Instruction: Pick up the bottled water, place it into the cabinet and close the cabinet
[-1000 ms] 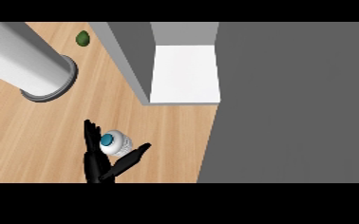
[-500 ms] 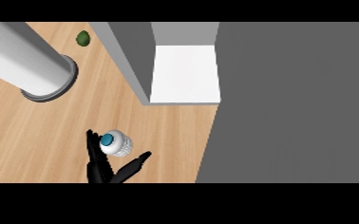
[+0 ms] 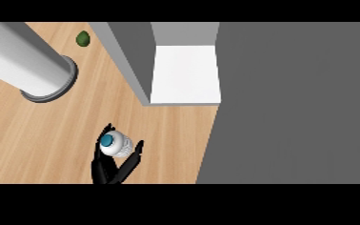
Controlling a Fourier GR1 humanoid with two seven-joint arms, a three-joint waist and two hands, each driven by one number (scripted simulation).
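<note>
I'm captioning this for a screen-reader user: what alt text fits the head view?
Seen from above, a black hand curls its fingers around a bottled water with a blue cap on a wooden counter. Beyond it an open cabinet shows a white shelf; a grey cylinder and a small green object lie at upper left.

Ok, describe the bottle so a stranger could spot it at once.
Start at the wooden counter and go to its near edge, below the open cabinet. A black hand comes up there, curled round the bottle. It is small, white and seen from above, the only thing with a blue cap.
</note>
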